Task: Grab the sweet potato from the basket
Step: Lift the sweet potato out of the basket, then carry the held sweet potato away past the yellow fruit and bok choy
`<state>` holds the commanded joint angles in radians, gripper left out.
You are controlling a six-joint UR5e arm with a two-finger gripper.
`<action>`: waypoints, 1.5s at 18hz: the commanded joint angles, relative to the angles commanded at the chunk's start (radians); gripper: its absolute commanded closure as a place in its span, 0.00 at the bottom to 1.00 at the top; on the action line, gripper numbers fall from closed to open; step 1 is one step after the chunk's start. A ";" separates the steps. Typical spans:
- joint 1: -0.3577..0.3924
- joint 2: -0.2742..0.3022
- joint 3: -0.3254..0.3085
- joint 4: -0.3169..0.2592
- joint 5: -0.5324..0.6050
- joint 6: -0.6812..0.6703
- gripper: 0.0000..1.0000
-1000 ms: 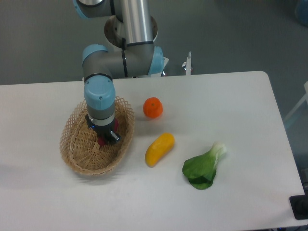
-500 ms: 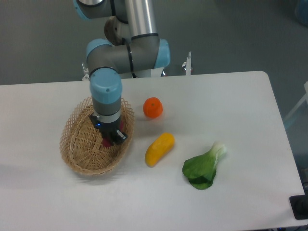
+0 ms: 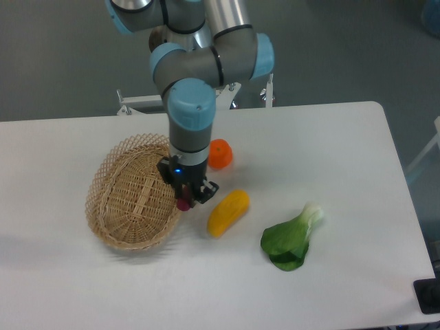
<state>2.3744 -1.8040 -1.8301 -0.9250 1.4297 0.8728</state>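
The tan wicker basket [image 3: 134, 206] lies at the left of the table, and nothing shows inside it. My gripper [image 3: 188, 198] hangs over the basket's right rim, between the basket and the yellow fruit. It is shut on the sweet potato [image 3: 183, 203]. Only the tuber's dark reddish tip shows below the black fingers. The rest of it is hidden by the gripper.
An orange [image 3: 220, 153] sits just behind the gripper, partly covered by the arm's wrist. A yellow oblong fruit [image 3: 228, 212] lies right beside the gripper. A green leafy vegetable [image 3: 291, 239] lies further right. The arm's base stands behind the table's far edge.
The gripper has risen out of the basket's middle and moved right to the basket's right rim, carrying the sweet potato with it. The basket is now bare.
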 joint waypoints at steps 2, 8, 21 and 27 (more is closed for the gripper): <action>0.032 -0.008 0.024 0.002 0.003 0.017 0.97; 0.117 -0.055 0.097 -0.009 0.012 0.152 0.97; 0.204 -0.242 0.425 -0.210 0.087 0.259 0.97; 0.302 -0.296 0.483 -0.210 0.089 0.429 0.96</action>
<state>2.6767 -2.0999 -1.3469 -1.1351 1.5186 1.3021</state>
